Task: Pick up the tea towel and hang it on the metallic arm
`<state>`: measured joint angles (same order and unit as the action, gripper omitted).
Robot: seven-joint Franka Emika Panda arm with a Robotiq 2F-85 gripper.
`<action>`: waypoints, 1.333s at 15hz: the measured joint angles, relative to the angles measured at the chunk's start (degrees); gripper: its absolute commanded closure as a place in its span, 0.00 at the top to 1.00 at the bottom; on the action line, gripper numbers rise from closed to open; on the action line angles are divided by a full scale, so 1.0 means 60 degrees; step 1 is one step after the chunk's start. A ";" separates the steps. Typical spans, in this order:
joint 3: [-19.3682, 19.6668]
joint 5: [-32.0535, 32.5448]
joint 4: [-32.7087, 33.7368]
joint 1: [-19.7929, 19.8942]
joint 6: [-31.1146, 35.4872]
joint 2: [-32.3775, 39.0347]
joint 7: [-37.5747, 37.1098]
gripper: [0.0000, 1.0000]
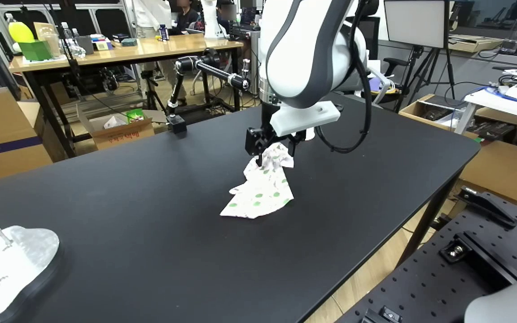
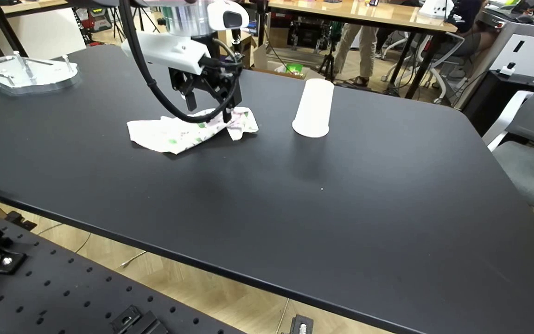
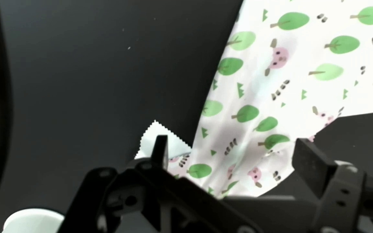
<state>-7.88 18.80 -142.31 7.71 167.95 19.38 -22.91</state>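
At the bunched end of the towel, the gripper stands wide; closing too high might pinch only a shallow fold, which could slip out.

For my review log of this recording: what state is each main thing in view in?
Tea towel: on the table, bunched at one end, spread out at the other
Gripper: open, at the bunched end
Black jointed arm: bent, nothing hung on it
Cup: upside down on the table
Pegged board: lying pegs-up on the table
Cardboard box beyond the table: open
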 measured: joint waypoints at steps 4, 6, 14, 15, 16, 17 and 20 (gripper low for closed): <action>0.1157 -0.1221 0.0311 -0.1385 0.0014 0.0373 0.0601 0.47; 0.1481 -0.1549 0.0406 -0.1826 0.0027 0.0506 0.0700 0.33; 0.2194 -0.1901 0.0488 -0.2864 0.0276 0.0491 0.0804 0.00; 0.2266 -0.1901 0.0479 -0.2999 0.0256 0.0377 0.0804 0.00; 0.2284 -0.1902 0.0468 -0.3100 0.0160 0.0216 0.0804 0.00; 0.2284 -0.1902 0.0454 -0.3203 -0.0019 -0.0015 0.0804 0.00; 0.2292 -0.1768 0.0440 -0.3544 -0.0951 -0.0957 0.0762 0.00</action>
<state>5.88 8.19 -139.67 -13.55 162.24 13.63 -18.34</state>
